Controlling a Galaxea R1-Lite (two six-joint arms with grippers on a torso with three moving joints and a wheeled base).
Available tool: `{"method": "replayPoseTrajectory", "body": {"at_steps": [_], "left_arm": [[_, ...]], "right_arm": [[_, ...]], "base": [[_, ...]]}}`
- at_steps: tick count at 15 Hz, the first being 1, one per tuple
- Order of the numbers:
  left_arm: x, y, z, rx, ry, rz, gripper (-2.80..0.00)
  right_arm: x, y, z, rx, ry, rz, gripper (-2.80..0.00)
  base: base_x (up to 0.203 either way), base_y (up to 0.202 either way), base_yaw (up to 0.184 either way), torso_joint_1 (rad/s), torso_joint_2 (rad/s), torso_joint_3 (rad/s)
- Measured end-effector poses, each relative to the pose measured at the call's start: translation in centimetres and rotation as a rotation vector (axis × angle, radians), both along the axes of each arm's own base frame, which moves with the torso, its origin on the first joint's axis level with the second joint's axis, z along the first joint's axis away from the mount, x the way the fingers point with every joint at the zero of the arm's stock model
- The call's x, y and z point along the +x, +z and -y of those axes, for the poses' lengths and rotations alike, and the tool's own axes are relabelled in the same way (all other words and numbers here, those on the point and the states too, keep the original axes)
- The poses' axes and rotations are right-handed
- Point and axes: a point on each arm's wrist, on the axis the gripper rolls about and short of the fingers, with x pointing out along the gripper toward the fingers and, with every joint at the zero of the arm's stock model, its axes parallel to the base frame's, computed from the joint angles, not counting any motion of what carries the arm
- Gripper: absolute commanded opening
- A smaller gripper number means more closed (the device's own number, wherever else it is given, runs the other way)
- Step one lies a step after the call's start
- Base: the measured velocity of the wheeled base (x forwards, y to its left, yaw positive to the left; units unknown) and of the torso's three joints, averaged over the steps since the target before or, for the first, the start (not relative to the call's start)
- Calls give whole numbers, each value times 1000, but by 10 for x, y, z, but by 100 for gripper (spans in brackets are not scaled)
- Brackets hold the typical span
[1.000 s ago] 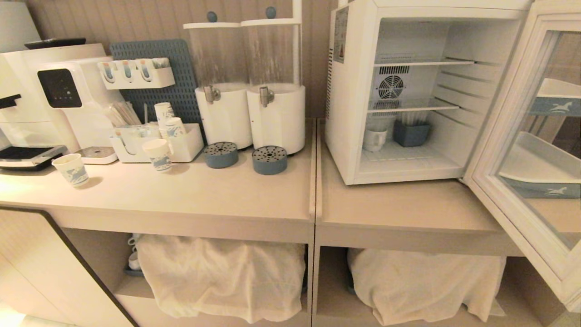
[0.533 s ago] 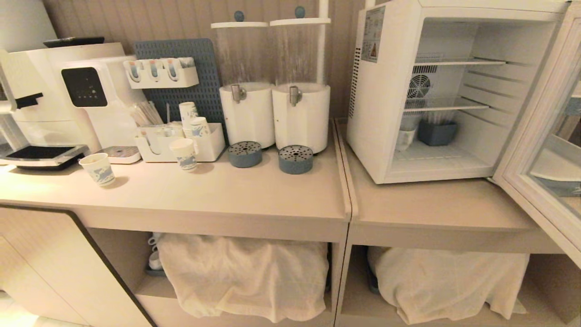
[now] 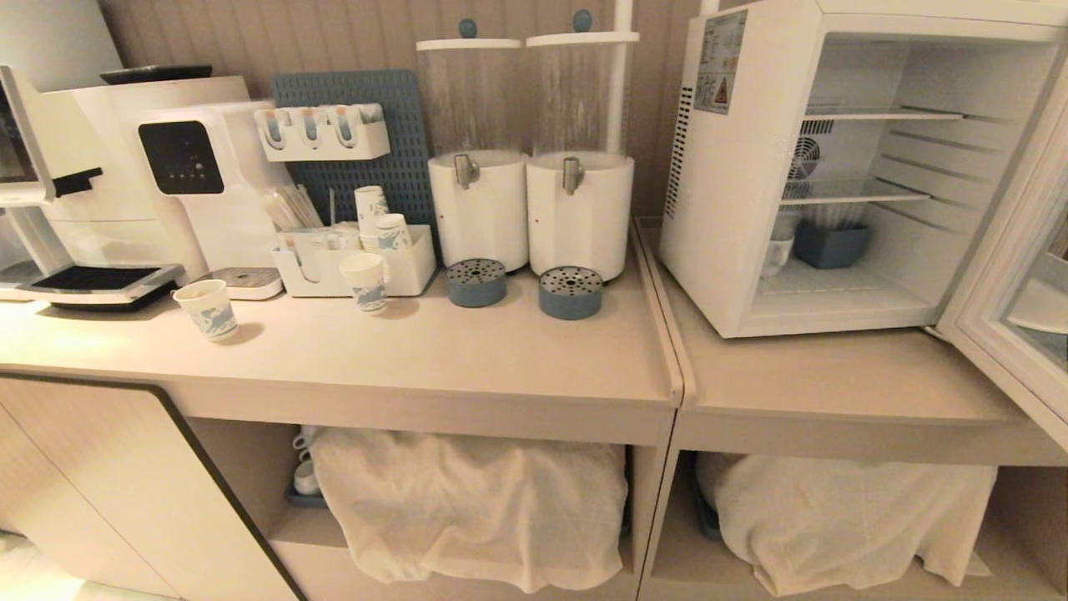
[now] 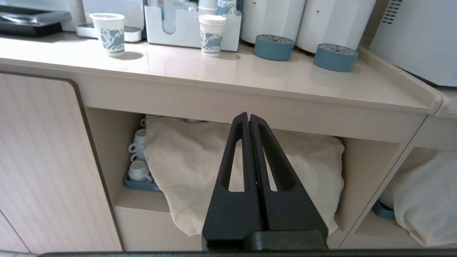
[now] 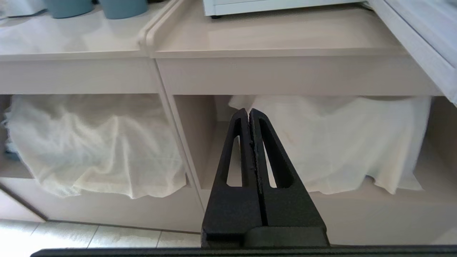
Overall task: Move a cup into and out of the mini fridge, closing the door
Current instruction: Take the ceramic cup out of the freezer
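I see two dispensers point(image 3: 530, 209) beside a coffee machine point(image 3: 125, 175), paper cups point(image 3: 206, 309) in front, cloths point(image 3: 476, 501) beneath.

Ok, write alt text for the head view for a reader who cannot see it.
A white mini fridge stands on a beige counter at right, its glass door swung open, with a white cup and a blue-grey bin on its floor. To its left stand two white drink dispensers, patterned paper cups and a coffee machine. No gripper shows.
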Motion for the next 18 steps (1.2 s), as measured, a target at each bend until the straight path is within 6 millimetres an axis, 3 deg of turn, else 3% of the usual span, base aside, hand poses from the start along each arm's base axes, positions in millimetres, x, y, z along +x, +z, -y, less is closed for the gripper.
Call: {"method": "replayPoseTrajectory", "body": {"at_steps": [18], "left_arm": [[0, 0, 0, 2, 2, 0, -280]], "right_arm": [[0, 0, 0, 0, 2, 0, -280]], "base": [[0, 0, 0, 0, 0, 0]]}}
